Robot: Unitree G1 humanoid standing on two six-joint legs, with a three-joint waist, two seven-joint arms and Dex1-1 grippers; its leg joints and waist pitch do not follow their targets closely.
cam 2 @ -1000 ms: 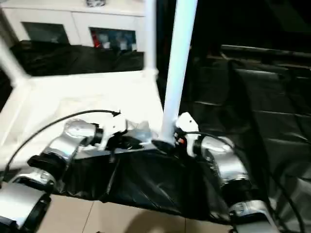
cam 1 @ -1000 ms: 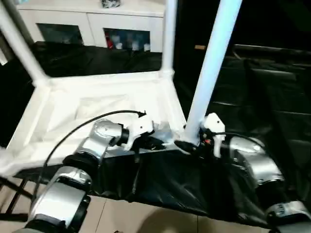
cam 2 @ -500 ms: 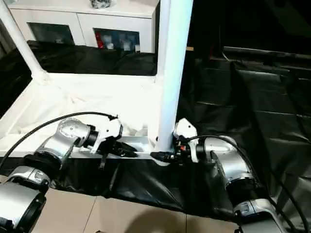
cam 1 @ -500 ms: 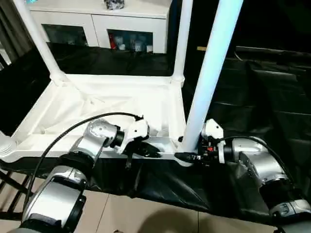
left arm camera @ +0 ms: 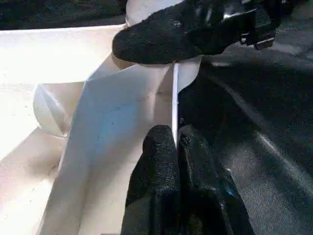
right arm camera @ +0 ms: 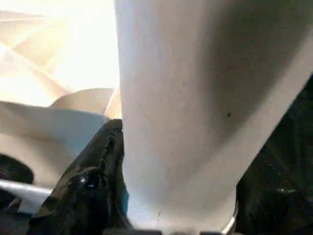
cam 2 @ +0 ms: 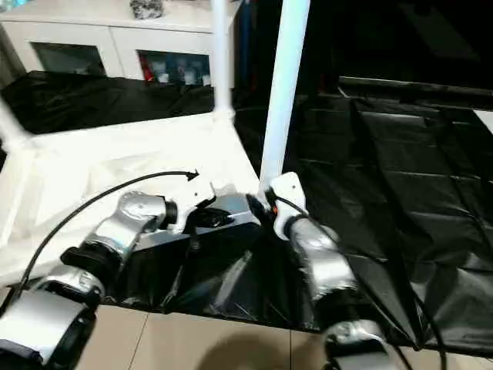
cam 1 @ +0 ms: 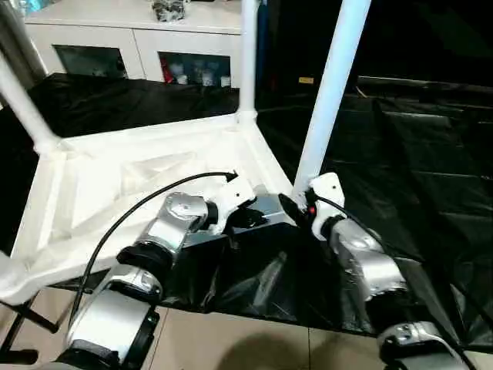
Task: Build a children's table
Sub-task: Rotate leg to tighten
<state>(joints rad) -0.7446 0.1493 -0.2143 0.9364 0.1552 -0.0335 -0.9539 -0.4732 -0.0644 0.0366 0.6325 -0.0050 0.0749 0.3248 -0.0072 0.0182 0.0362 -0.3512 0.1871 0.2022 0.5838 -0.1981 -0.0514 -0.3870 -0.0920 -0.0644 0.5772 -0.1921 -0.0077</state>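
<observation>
Tabletop (cam 1: 115,185) (unlabelled) pinched by left claw (left arm camera: 175,143)

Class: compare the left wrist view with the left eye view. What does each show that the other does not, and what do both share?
Left wrist view alone: a close look at the left end effector shut on the thin rim of the tabletop.

Left eye view alone: the whole upturned tabletop, three legs standing in its corner sockets, including the near leg, both silver forearms, the black sheet and a white cabinet behind.

Both: the tabletop, its near corner socket, and the right end effector at that leg's base.
</observation>
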